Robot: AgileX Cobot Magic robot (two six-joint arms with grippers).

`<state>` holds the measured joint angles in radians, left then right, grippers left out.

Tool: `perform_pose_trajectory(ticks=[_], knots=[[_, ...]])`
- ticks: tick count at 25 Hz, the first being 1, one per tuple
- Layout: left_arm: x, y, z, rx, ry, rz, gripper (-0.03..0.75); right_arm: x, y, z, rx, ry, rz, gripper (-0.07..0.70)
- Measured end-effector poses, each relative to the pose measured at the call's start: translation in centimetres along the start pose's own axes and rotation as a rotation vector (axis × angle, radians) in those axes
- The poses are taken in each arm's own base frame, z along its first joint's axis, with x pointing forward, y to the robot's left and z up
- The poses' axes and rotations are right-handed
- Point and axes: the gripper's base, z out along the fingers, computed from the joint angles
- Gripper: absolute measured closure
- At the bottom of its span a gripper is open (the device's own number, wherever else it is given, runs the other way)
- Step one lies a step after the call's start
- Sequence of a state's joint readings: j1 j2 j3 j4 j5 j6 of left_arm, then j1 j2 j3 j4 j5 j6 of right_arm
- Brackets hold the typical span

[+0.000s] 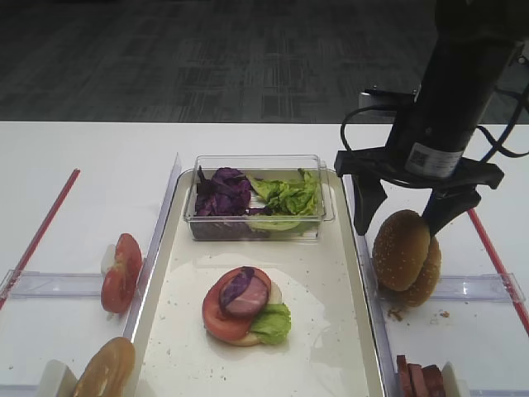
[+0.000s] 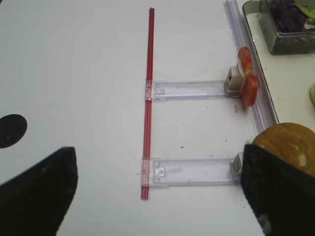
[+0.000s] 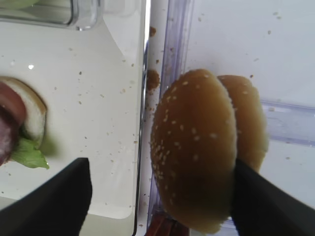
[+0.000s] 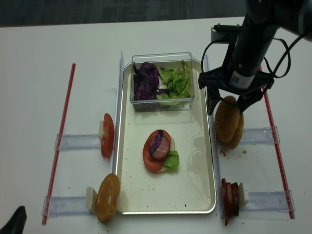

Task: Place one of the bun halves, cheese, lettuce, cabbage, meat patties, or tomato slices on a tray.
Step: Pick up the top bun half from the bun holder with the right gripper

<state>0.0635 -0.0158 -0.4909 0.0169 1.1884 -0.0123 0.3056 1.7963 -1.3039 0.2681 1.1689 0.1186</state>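
Sesame-seeded bun half [image 1: 402, 249] stands on edge against a second half, just right of the tray [image 1: 351, 331]. Right gripper [image 1: 402, 217] straddles it, jaws spread, grasp undetermined. The left wrist view shows the left gripper [image 2: 157, 189], jaws released.

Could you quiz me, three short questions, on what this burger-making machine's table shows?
1. True or false: the right end effector straddles the nearer seeded bun half, one finger either side.
2. What fills the clear box on the tray? A) tomato slices B) cabbage and lettuce C) meat patties
3. Fill in: the meat patties stand off the tray's ____ edge in the overhead view.

Key: 1 true; 2 B; 3 right.
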Motion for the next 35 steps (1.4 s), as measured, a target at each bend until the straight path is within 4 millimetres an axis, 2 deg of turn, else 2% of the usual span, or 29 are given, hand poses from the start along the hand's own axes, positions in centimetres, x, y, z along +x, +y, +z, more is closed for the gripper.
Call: perform_pose_trajectory(ticks=[6,11,15,25,31,35], knots=[[0.0,0.0,0.0,0.000,0.000,0.000,0.097,0.0,0.1,0.0,-0.012,0.004,0.000,0.054],[0.0,0.0,0.0,0.000,0.000,0.000,0.097,-0.3,0.0,1.1,-0.016,0.048,0.012,0.054],[0.0,0.0,0.0,0.000,0.000,0.000,0.097,-0.3,0.0,1.3,-0.018,0.052,0.014,0.066],[0.0,0.0,0.0,0.000,0.000,0.000,0.097,-0.3,-0.2,1.2,0.009,0.049,0.002,0.216],[0.0,0.0,0.0,0.000,0.000,0.000,0.097,-0.3,-0.3,1.2,0.014,0.049,0.002,0.372],[0.0,0.0,0.0,0.000,0.000,0.000,0.097,-0.3,-0.3,1.2,0.015,0.049,0.001,0.414]])
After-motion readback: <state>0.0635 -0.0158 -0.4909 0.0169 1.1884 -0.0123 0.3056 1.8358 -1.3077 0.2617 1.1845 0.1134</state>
